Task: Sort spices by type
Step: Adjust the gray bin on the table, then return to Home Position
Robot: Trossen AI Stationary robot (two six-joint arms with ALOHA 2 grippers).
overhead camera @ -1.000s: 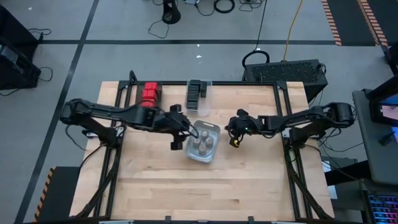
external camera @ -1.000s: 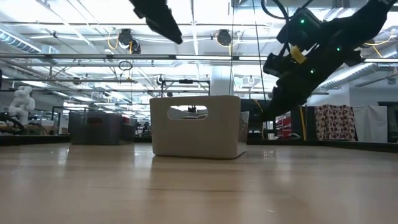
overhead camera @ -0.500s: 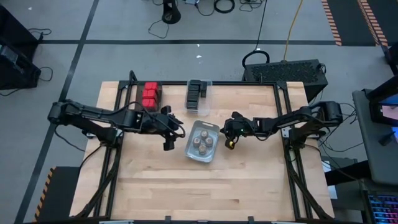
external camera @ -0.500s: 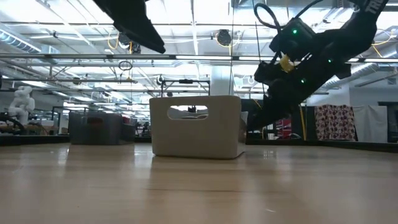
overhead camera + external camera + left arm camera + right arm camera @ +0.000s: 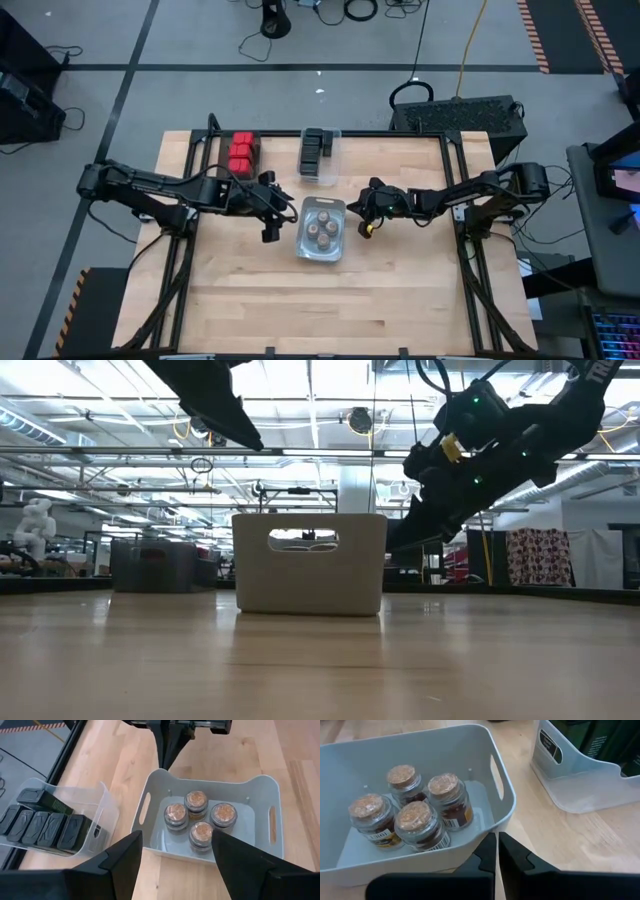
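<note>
Grey floor (image 5: pixel 90 40) with dark lines and cables; ceiling lights (image 5: pixel 330 375) shine above hall.

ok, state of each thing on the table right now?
cork-topped jars: four, upright, inside white bin
white bin: upright, right gripper at its rim
black boxes: lined up in clear bin
clear bin: upright
red boxes: grouped, far-left corner
left gripper: open, empty
right gripper: shut, empty

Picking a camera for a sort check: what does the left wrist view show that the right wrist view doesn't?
Left wrist only: the row of black boxes seen from above in the clear bin, and the right gripper, shut, beyond the grey bin's far rim.
Right wrist only: the jars' labels from the side, and just the clear bin's near corner with some of the black boxes.
Both: four cork-topped jars clustered in the grey bin.
</note>
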